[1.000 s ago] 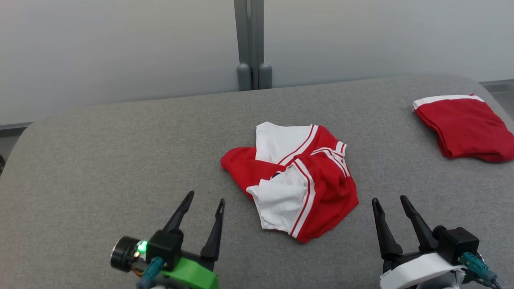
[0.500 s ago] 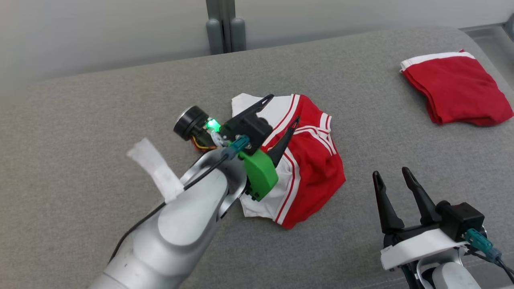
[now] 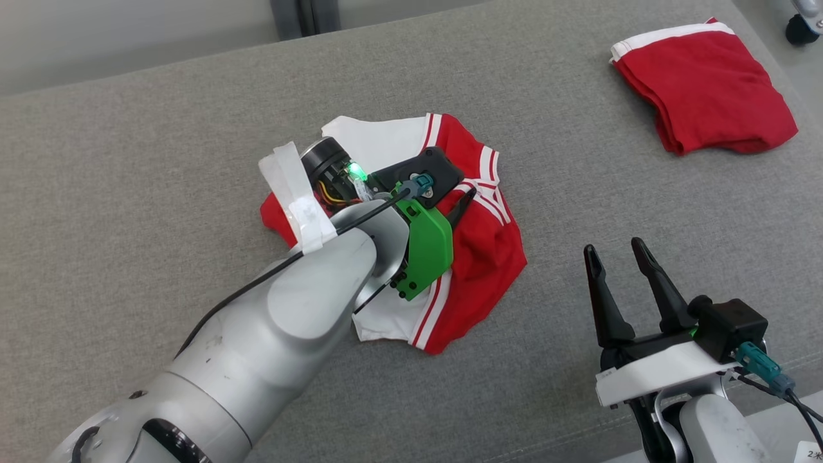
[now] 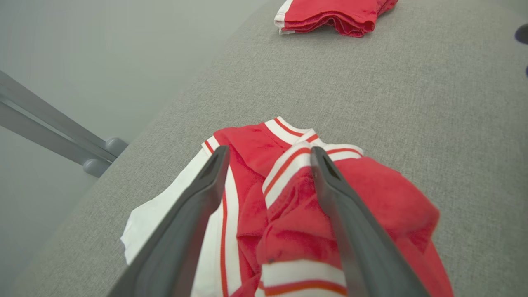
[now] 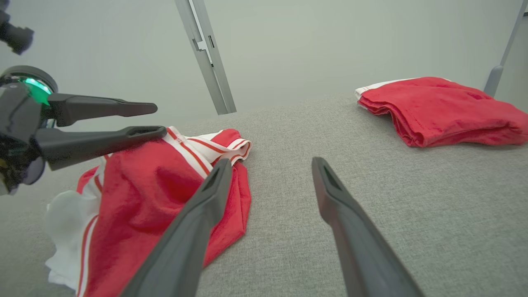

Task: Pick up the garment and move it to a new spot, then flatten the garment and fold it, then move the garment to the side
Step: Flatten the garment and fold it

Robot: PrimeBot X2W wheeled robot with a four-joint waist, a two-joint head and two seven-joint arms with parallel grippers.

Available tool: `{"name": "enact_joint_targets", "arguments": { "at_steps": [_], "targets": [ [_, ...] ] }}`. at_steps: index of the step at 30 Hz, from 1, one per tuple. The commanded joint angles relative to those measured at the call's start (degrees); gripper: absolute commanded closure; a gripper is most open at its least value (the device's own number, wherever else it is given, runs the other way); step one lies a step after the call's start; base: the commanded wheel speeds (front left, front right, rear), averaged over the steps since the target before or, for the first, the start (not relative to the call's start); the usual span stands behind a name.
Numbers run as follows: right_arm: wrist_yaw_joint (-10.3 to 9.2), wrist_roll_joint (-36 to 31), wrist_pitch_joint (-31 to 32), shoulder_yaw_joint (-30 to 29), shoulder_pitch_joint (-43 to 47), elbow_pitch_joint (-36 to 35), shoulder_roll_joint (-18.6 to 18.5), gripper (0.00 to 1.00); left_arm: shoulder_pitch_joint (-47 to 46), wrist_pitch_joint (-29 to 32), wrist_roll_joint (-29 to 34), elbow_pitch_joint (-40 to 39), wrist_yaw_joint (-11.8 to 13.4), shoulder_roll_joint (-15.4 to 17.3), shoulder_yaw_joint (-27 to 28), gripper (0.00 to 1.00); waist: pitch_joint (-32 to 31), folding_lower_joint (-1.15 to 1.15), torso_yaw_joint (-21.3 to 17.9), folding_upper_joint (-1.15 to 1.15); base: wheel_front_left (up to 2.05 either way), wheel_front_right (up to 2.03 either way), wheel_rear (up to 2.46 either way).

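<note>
The garment (image 3: pixel 488 257) is a crumpled red and white piece with striped edges, lying mid-surface. My left gripper (image 3: pixel 464 193) hangs over its top, open, nothing clamped. In the left wrist view the left gripper (image 4: pixel 270 152) straddles a raised striped fold of the garment (image 4: pixel 383 206). From the right wrist view the left gripper (image 5: pixel 159 119) lies level just above the garment (image 5: pixel 144 185); whether it touches I cannot tell. My right gripper (image 3: pixel 612 247) stands open to the garment's right, apart from it, and the right gripper (image 5: pixel 271 161) holds nothing.
A second red garment, folded (image 3: pixel 701 83), lies at the far right of the grey padded surface (image 3: pixel 128 161); this folded garment (image 5: pixel 437 107) lies beyond my right fingers. A grey post (image 3: pixel 302 16) stands behind the surface. A caster wheel (image 3: pixel 800 26) sits at the top right corner.
The camera has tilted down. My left arm has reached from the lower left out over the garment and come lower onto it. The right gripper has stayed put, open.
</note>
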Motion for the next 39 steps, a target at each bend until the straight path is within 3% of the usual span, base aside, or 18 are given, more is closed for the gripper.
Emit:
{"name": "enact_joint_targets", "arguments": {
  "at_steps": [1, 15, 16, 17, 18, 23, 31, 35, 39],
  "targets": [
    [-0.04, -0.03, -0.03, -0.02, -1.04, -0.10, 0.21, 0.00, -1.32, -0.14, -0.75, 0.89, 0.16, 0.28, -1.02, 0.00, 1.13, 0.00, -0.81, 0.00, 0.00, 0.00, 0.00],
    [-0.04, 0.08, -0.03, -0.16, -1.29, 0.32, 1.00, 0.00, -2.76, 3.56, -9.94, 3.58, 0.15, 0.27, -11.77, 0.02, 0.94, 0.00, -1.38, 0.00, 0.00, 0.00, 0.00],
    [-0.04, 0.14, -0.03, -0.15, -1.31, 0.30, 1.08, 0.00, -2.63, 4.18, -10.91, 3.24, 0.15, 0.26, -12.27, 0.54, 0.89, 0.00, -1.51, 0.00, 0.00, 0.00, 0.00],
    [-0.04, 0.16, -0.03, -0.10, -1.34, 0.29, 1.15, 0.00, -2.65, 4.53, -11.79, 3.13, 0.15, 0.27, -12.53, 0.93, 0.89, 0.00, -1.60, 0.00, 0.00, 0.00, 0.00],
    [-0.04, 0.19, -0.03, 0.00, -1.43, 0.31, 1.23, 0.00, -2.59, 5.30, -12.88, 3.10, 0.15, 0.28, -13.10, 1.00, 0.87, 0.00, -1.75, 0.00, 0.00, 0.00, 0.00],
    [-0.04, 0.48, -0.03, 0.00, -1.25, 0.52, 1.47, 0.00, -3.44, 3.67, -18.05, 1.13, 0.15, 0.63, -13.83, 1.00, 0.21, 0.00, -2.12, 0.00, 0.00, 0.00, 0.00],
    [-0.04, 0.62, -0.03, 0.55, -0.58, 0.98, 1.78, 0.00, -10.30, -2.03, -32.57, -8.32, 0.15, 1.80, -8.85, 1.00, -2.65, 0.00, -3.28, 0.00, 0.00, 0.00, 0.00],
    [-0.04, 0.76, -0.03, 1.49, -0.37, 1.49, 1.72, 0.00, -19.24, -6.35, -33.44, -9.67, 0.15, 4.19, -6.43, 1.00, -3.89, 0.00, -4.51, 0.00, 0.00, 0.00, 0.00],
    [-0.04, 0.98, -0.03, 2.04, 0.20, 1.73, 1.43, 0.00, -27.35, -11.70, -35.57, -6.81, 0.15, 4.36, -0.98, 1.00, -4.86, 0.00, -5.33, 0.00, 0.00, 0.00, 0.00]
  ]
}}
